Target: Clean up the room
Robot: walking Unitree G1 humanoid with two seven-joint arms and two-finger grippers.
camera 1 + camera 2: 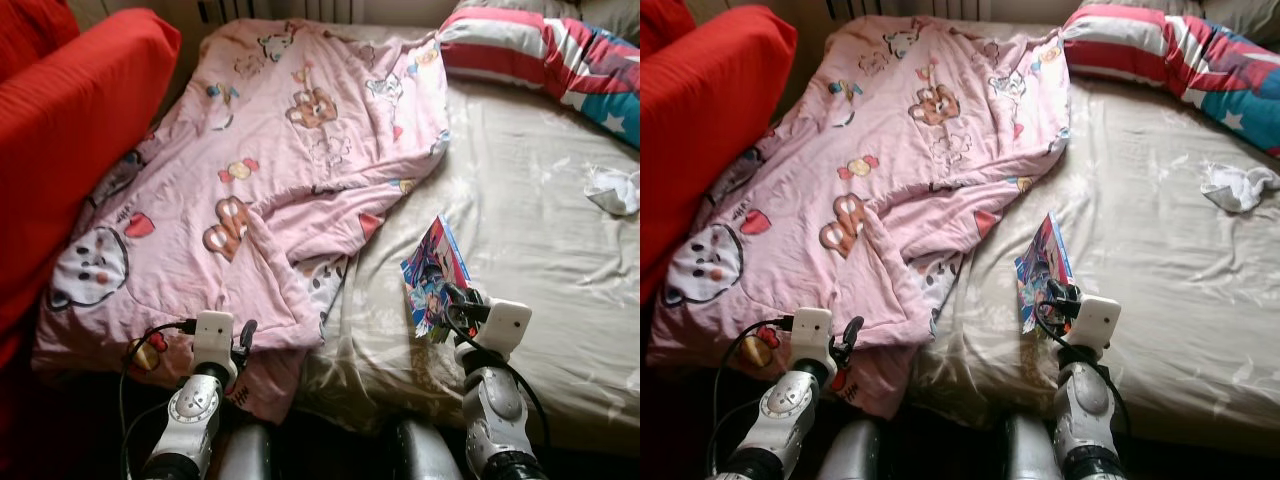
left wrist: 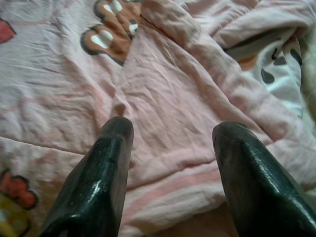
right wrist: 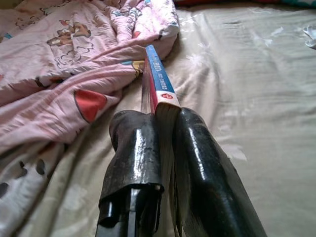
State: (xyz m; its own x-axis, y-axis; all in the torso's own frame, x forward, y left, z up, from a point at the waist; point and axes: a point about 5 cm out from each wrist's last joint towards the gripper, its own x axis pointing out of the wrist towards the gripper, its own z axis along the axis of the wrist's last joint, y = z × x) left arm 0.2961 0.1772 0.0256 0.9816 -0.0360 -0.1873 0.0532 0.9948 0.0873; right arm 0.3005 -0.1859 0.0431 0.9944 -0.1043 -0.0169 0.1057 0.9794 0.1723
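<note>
— What are your grippers doing?

— My right gripper (image 3: 165,148) is clamped on a thin comic book (image 1: 433,275), the book's edge pinched between both black fingers (image 3: 136,153). The book is held tilted above the beige sheet of the bed (image 1: 540,240), just beside the edge of a pink cartoon-print blanket (image 1: 270,160).

— And the left?

— My left gripper (image 2: 170,163) hovers over the blanket's near edge, fingers spread apart, grasping nothing.

— What else is around?

— A red sofa (image 1: 70,120) on my left, a striped pillow (image 1: 540,50) at the head of the bed, and a crumpled white cloth (image 1: 613,190) far right.
</note>
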